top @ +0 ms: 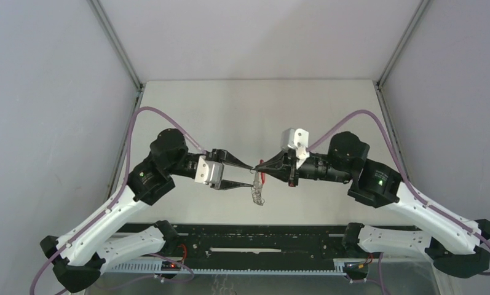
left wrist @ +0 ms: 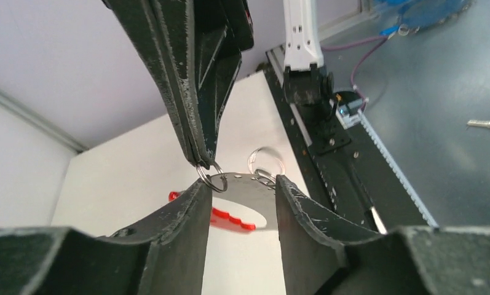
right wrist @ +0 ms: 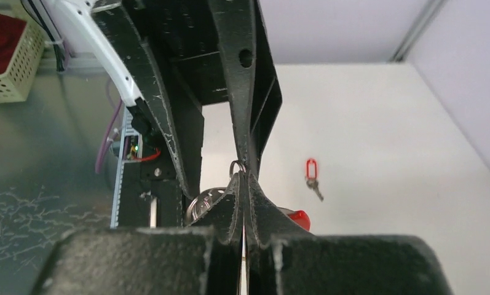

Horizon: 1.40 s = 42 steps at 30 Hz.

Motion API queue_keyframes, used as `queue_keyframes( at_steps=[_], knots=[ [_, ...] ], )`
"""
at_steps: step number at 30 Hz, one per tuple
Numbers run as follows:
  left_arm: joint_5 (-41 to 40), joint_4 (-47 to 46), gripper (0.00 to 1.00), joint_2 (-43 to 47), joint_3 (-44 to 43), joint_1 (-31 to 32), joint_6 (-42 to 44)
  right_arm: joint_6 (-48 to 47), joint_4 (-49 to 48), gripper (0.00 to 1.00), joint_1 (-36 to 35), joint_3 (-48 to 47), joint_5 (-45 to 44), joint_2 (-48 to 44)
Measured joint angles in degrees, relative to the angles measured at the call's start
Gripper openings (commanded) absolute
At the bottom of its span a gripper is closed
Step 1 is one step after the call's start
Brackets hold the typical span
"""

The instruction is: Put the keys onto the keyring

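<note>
The keyring is up between both grippers, its red arc on top and its silver part with small loops below. My right gripper is shut on one small metal loop of the keyring; the loop also shows in the right wrist view at my pinched right gripper. My left gripper is open, with the silver plate just beyond its fingertips. The key with the red tag lies on the white table. A small metal key lies on the grey surface, its head cut off.
A black rail runs along the near table edge between the arm bases. A cream basket stands on the grey surface off the table. Grey walls with metal posts close in the white table.
</note>
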State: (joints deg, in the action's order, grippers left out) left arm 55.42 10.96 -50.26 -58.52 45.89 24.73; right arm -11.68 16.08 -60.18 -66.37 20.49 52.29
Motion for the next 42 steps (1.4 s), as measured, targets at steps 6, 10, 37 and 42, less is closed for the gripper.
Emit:
queue_keyframes(
  at_steps=[6, 10, 37, 42],
  knots=[
    [-4.00, 10.69, 0.36, -0.26, -1.62, 0.00, 6.88, 0.35, 14.78, 0.00, -0.98, -8.50, -3.93, 6.08],
    [-5.38, 14.08, 0.33, -0.70, -1.62, 0.00, 9.51, 0.20, 22.64, 0.00, -2.21, -13.05, -6.12, 9.35],
    [-0.98, 13.16, 0.17, -2.58, -1.62, 0.00, 5.44, -0.63, 36.20, 0.00, -7.80, -23.28, -10.91, 17.46],
    [-0.94, 13.57, 0.16, -2.60, -1.62, 0.00, 6.21, -0.85, 36.17, 0.00, -7.91, -23.28, -10.64, 17.46]
  ],
)
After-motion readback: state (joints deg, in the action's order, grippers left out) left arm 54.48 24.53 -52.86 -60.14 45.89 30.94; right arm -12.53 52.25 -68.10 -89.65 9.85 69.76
